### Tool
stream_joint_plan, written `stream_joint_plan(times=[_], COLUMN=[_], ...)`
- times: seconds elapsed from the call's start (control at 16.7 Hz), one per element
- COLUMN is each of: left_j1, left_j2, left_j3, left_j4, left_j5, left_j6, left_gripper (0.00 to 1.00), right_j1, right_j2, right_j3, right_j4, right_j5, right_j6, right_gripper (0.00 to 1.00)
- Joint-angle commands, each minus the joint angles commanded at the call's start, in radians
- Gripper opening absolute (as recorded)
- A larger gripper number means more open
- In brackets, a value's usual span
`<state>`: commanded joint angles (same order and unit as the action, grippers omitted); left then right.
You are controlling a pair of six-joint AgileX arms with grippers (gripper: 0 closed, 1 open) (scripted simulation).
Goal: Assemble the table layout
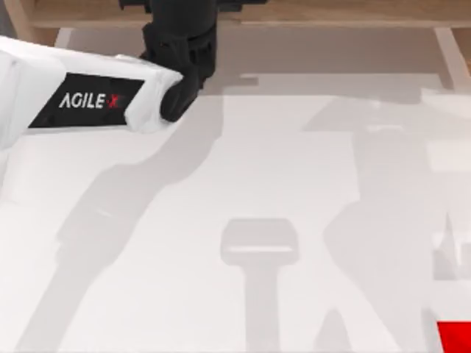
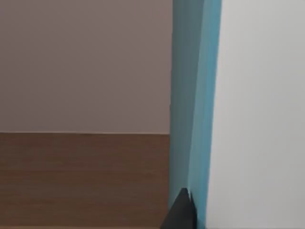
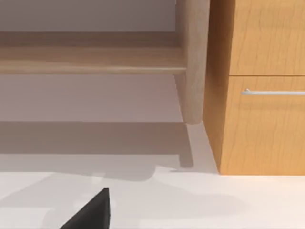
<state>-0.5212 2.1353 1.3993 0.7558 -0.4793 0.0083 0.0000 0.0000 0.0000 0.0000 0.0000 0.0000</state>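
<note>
We see the table (image 1: 243, 184) as a broad matte white surface that fills nearly all of the top view, crossed by long grey shadows of the arms. Our left arm (image 1: 81, 99), white with a black AGILEX label, reaches in from nine o'clock toward eleven o'clock, and its black wrist section (image 1: 180, 44) ends near twelve o'clock, against the light wooden shelf frame (image 1: 331, 13) that runs along the far edge. We cannot tell whether the left pincer is open or closed: in the left wrist view a single dark fingertip (image 2: 180, 212) shows, lying against a teal upright panel (image 2: 193, 105), with a white surface (image 2: 262, 114) on one side of that panel and a brown wooden floor (image 2: 81, 179) with a pale wall (image 2: 81, 62) on the other.

At five o'clock in the top view, a small red patch (image 1: 455, 337) sits at the corner of the frame; we cannot tell what it is.

In the right wrist view one dark fingertip (image 3: 93, 212) of the right pincer hangs over the white table (image 3: 200, 205), and again we cannot tell its state. Beyond it stand a rounded leg (image 3: 191, 62) and a horizontal rail (image 3: 90, 57) of the shelf frame, just beside a wooden drawer cabinet (image 3: 259, 86) with a silver bar handle (image 3: 274, 92)
</note>
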Motion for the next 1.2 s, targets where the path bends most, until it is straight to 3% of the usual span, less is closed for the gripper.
stream_joint_plan(times=[0.84, 1.02, 1.2], left_j1=[-0.041, -0.036, -0.028], left_j2=[-0.139, -0.170, -0.245], left_j3=[-0.152, -0.177, -0.244], left_j4=[0.014, 0.005, -0.022], left_j5=[-0.045, -0.008, 0.087], left_j6=[0.005, 0.057, 0.196], left_gripper=[0.00, 0.00, 0.00], right_j1=[0.000, 0.000, 0.000], right_j2=[0.000, 0.000, 0.000], right_j3=[0.000, 0.000, 0.000], right_j4=[0.000, 0.000, 0.000], right_j5=[0.000, 0.000, 0.000], right_j6=[0.000, 0.000, 0.000], right_gripper=[1.00, 1.00, 1.00])
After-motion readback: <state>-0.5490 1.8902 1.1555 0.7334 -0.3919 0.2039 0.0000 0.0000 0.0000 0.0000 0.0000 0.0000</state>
